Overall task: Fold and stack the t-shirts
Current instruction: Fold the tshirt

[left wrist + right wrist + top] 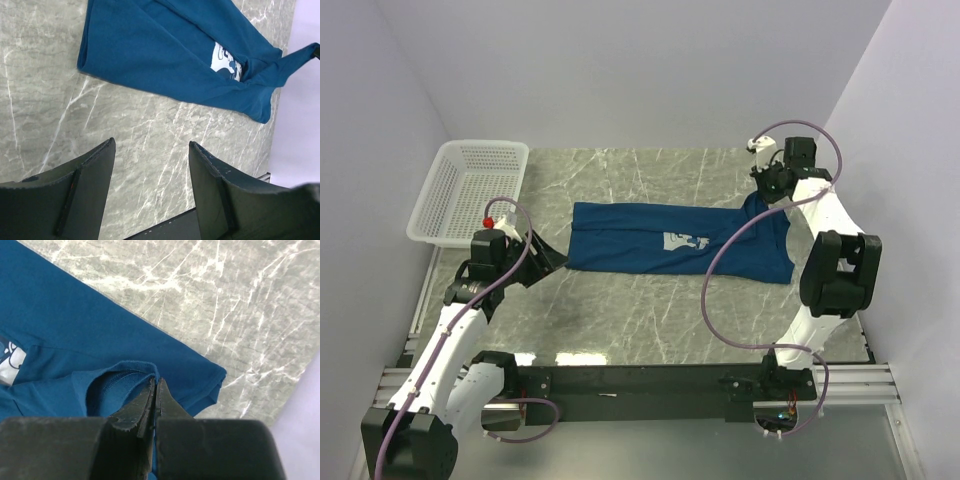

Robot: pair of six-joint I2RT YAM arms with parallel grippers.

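The dark blue t-shirt (670, 240) lay across the middle of the marble table (650, 330), folded into a long band running left to right. Its pale chest print (685, 241) was only partly exposed; in the left wrist view a fold covered part of it, and in the right wrist view the frame edge cut it off, so the cartoon could not be made out.

The right gripper (155, 384) was pinched closed on a hemmed edge at the shirt's far right corner. That corner was drawn up off the table into a peak. Whether the hem belonged to a sleeve or the neck could not be told, because the fingers hid the pinched cloth.

The left gripper (151, 145) hung over bare marble just beside the shirt's left end, with its jaws wide apart and nothing between them.

A white mesh basket (430, 205) sat at the far left corner, well apart from the shirt.
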